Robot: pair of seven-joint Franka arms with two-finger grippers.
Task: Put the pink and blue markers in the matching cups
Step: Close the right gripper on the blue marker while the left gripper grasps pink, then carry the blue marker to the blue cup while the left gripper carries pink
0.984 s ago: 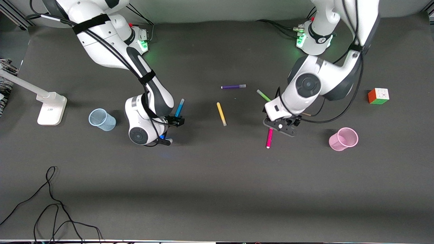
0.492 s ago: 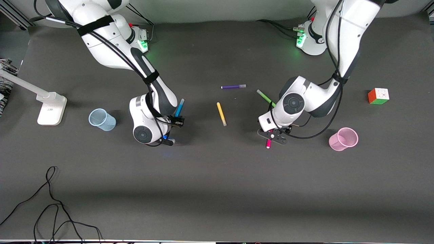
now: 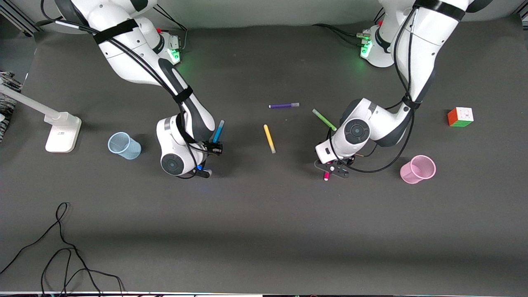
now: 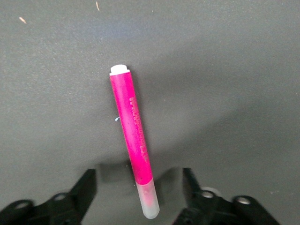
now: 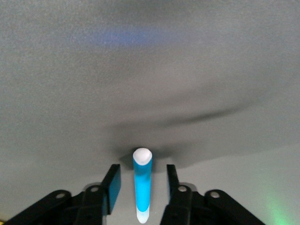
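The left gripper (image 3: pixel 331 170) is down at the table over the pink marker (image 3: pixel 326 176), its jaws spread with a finger on either side of the pen and a clear gap to each; in the left wrist view the pink marker (image 4: pixel 133 144) lies flat on the grey mat with its pale translucent cap end between the two fingers (image 4: pixel 83 192) and its white end pointing away from the gripper. From the front only that white-tipped end shows, sticking out toward the camera from under the gripper, so the pen's long axis runs roughly toward and away from the front camera. The right gripper (image 3: pixel 206 159) is partly open around the blue marker (image 3: pixel 218 131), not yet gripping it (the right wrist view shows the blue marker (image 5: pixel 142 185) between both pads, foreshortened, with its white end toward the wrist camera). In the front view the blue pen is tilted, its upper end slanting up past the wrist. The pale blue cup (image 3: pixel 123 145) stands toward the right arm's end of the table, near that arm's gripper, and the pale pink cup (image 3: pixel 418 169) stands toward the left arm's end, near the left gripper.
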